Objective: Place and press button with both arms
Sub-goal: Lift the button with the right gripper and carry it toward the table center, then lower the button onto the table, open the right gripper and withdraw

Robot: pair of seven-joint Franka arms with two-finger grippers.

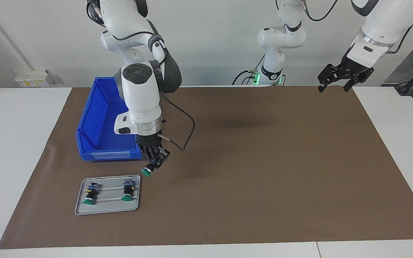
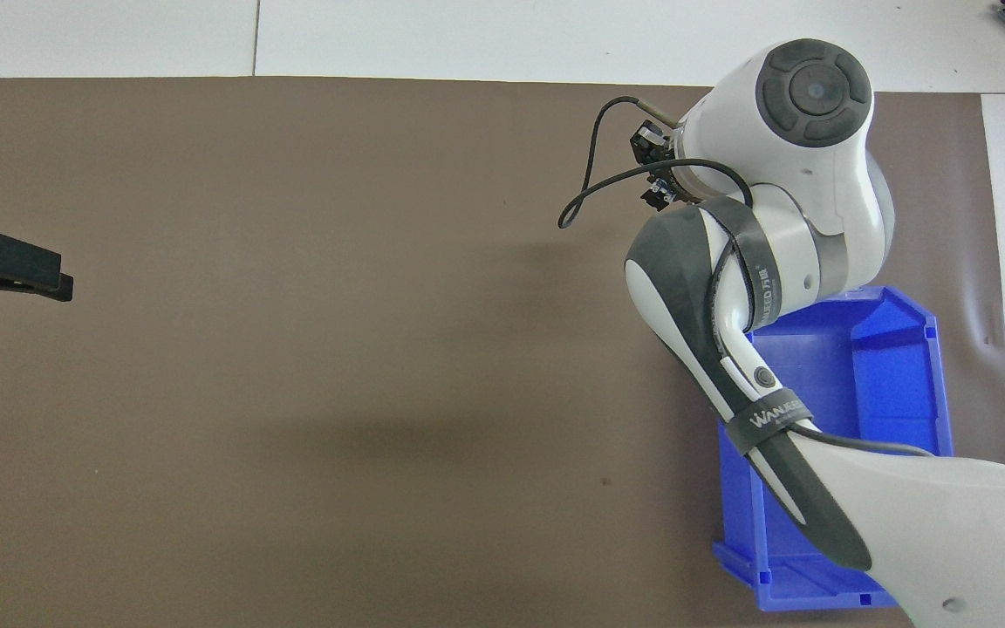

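My right gripper (image 1: 155, 163) is shut on a button (image 1: 146, 172), holding it by its black body with the green cap tilted downward. It hangs over the mat between the blue bin (image 1: 99, 122) and the grey tray (image 1: 108, 211), just above the tray's corner. In the overhead view the right arm's wrist covers the button, and only part of the right gripper (image 2: 655, 166) shows. My left gripper (image 1: 333, 87) waits open and raised over the mat's edge at the left arm's end of the table; the left gripper (image 2: 23, 266) also shows in the overhead view.
Two more green-capped buttons (image 1: 91, 193) (image 1: 128, 190) lie in the tray. The blue bin (image 2: 895, 366) stands nearer to the robots than the tray. A brown mat (image 1: 264, 161) covers the table's middle.
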